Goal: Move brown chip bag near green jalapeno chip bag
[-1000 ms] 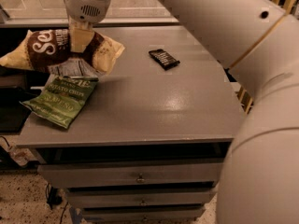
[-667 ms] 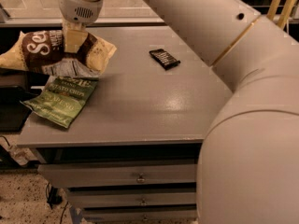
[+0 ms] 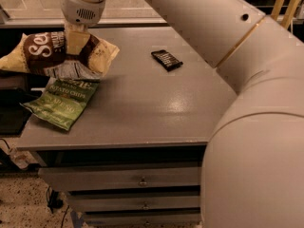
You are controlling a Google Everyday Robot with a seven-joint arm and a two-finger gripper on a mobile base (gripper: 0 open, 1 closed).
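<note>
1. The two-finger gripper (image 3: 77, 42) sits at the back-left of the flat grey metal table (image 3: 142, 103), hanging from the thick white robot arm (image 3: 204, 23) that sweeps in from the right.
2. Its jaws are opening to let go of the upper middle of the large, puffy brown chip bag (image 3: 40, 51), which has cream-yellow ends and white script lettering. One cream finger (image 3: 76, 38) lies across the front of the bag.
3. The brown chip bag is at the table's left rear. Its left end juts past the table edge, and its crimped lower edge is just above the top band of the flat, pale green jalapeno chip bag (image 3: 61, 101).
4. The green jalapeno chip bag lies flat at the front-left corner, with one corner slightly over the edge.
5. The step in hand looks like the end of the carry. The two bags are already close, so placement is what remains.
6. The next move probably calls for opening the jaws fully and letting the bag drop beside the green one. The jaws are already letting go, so the overhanging end might tip it off the side.
7. A small flat black packet (image 3: 166, 60) lies well apart to the right and plays no part.
8. The far finger is hidden behind the bag.
9. I cannot tell whether the brown bag touches the green one or the table, or hangs just clear.
10. The arm's bulk covers the right side of the scene, and the grey drawer fronts (image 3: 142, 179) below are dim.
</note>
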